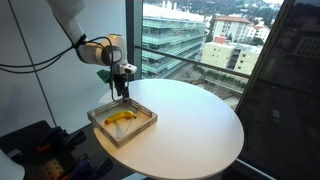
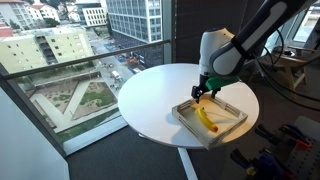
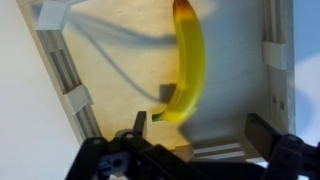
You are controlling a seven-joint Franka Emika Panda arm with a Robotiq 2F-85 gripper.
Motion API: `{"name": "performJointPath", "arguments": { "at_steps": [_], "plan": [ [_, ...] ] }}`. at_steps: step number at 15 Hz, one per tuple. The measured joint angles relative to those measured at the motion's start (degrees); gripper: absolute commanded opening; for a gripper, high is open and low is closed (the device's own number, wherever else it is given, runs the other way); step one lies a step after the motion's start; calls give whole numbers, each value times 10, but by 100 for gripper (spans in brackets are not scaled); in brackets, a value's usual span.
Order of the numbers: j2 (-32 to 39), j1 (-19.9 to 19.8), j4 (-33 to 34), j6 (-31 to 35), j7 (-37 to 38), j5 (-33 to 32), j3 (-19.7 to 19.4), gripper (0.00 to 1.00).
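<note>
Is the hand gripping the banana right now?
No, the hand is open, its fingers not closed on the banana, which lies flat in the tray.

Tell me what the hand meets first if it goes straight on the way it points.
Probably the banana, whose end lies just under the open hand, inside the wooden tray; depth is unclear.

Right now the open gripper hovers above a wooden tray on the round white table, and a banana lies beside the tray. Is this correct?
Not quite: the banana lies inside the wooden tray, not beside it, as the wrist view shows. The rest holds: the open gripper hovers above the tray on the round white table.
</note>
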Motion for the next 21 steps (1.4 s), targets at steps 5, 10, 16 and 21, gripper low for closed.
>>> {"name": "performJointPath", "arguments": {
  "at_steps": [5, 10, 16, 21],
  "plan": [
    [1, -1, -15, 27, -2, 31, 0, 100],
    [1, -1, -36, 49, -2, 45, -6, 100],
    [12, -3, -47, 69, -2, 48, -15, 100],
    [30, -2, -47, 85, -3, 49, -15, 100]
  ]
}}
